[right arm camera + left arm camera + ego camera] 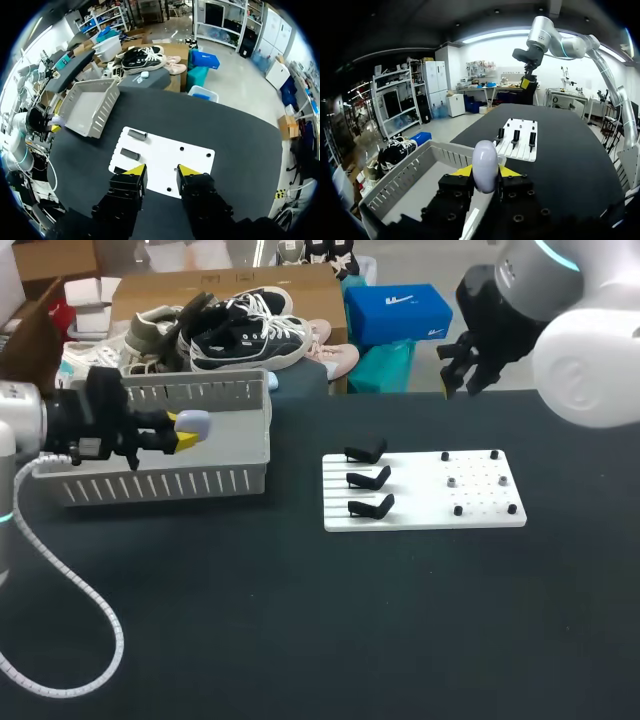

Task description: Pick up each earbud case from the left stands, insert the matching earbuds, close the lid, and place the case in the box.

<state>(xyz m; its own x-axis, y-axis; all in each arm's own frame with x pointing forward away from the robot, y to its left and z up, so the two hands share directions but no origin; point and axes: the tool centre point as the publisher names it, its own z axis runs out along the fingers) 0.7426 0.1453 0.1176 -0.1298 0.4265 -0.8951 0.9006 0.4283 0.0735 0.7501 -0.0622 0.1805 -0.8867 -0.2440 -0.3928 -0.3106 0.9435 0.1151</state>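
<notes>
A pale lavender earbud case with its lid closed sits between the yellow tips of my left gripper, which is shut on it. It hangs over the grey slatted box at the table's left. In the left wrist view the case stands upright between the fingers, above the box wall. My right gripper hovers high over the table's far right edge, open with nothing in it. From its wrist view the right gripper looks down on the white board.
The white board lies mid-table with three bare black stands on its left half and small black pegs on its right half. Dark tabletop lies bare in front of the board and the box. A white cable loops at the front left.
</notes>
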